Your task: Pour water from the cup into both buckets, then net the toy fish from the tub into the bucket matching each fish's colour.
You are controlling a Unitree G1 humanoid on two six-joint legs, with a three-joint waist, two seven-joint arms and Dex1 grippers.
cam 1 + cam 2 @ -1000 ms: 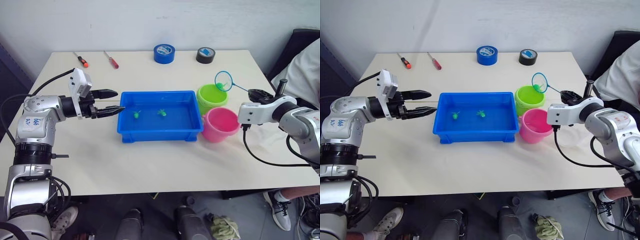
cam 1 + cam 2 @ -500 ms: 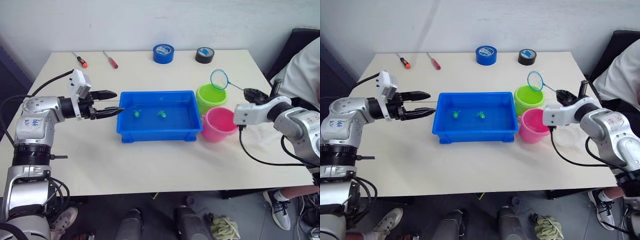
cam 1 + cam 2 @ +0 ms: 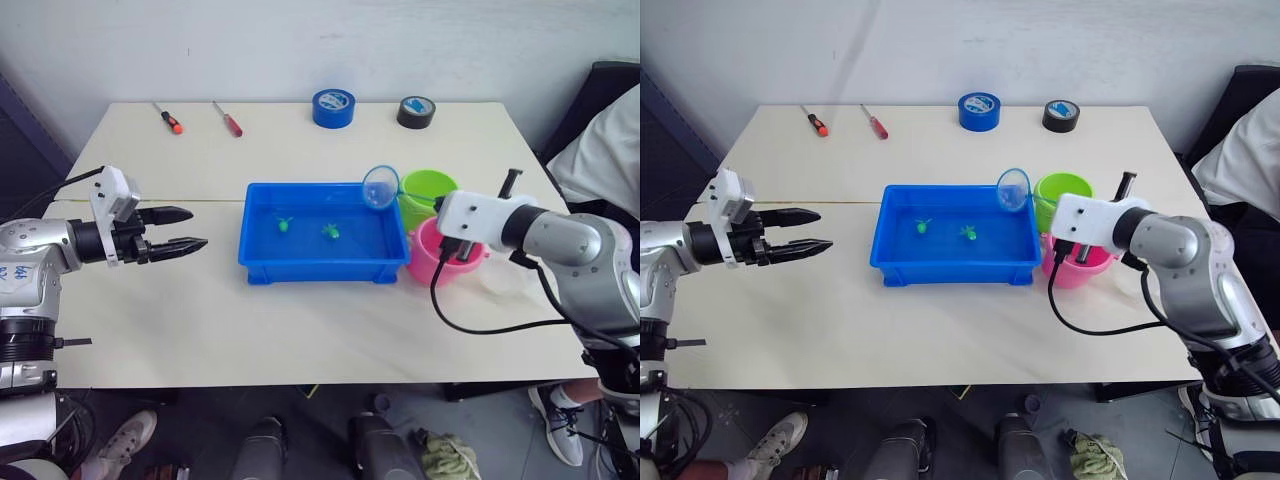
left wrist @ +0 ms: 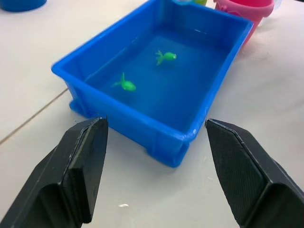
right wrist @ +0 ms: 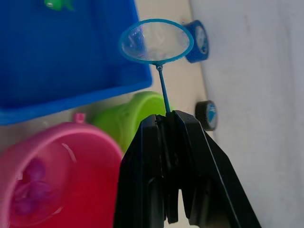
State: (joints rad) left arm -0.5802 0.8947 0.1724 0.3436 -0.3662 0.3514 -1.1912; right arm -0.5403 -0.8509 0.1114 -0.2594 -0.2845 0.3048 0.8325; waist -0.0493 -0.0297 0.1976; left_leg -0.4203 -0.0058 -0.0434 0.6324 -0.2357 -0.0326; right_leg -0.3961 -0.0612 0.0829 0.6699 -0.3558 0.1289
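Note:
The blue tub [image 3: 320,273] sits mid-table with two green toy fish [image 3: 285,224] [image 3: 330,231] in its water. My right gripper [image 5: 166,116] is shut on the thin handle of the net [image 3: 381,188]. The net's blue hoop hangs over the tub's far right corner and looks empty. The lime green bucket [image 3: 430,190] and the pink bucket [image 3: 445,262] stand just right of the tub. Purple fish [image 5: 28,192] lie inside the pink one. A clear cup [image 3: 507,280] shows faintly to the right of the pink bucket. My left gripper [image 3: 198,228] is open, a short way left of the tub.
A blue tape roll [image 3: 332,107] and a black tape roll [image 3: 416,111] lie at the table's far edge. Two red-handled screwdrivers [image 3: 166,118] [image 3: 228,118] lie at the far left. A person in white [image 3: 610,130] sits past the right edge. A black cable [image 3: 470,325] loops under my right wrist.
My right gripper has swung the net left, from above the green bucket to over the tub's right end. My left gripper has drawn back to the left, away from the tub.

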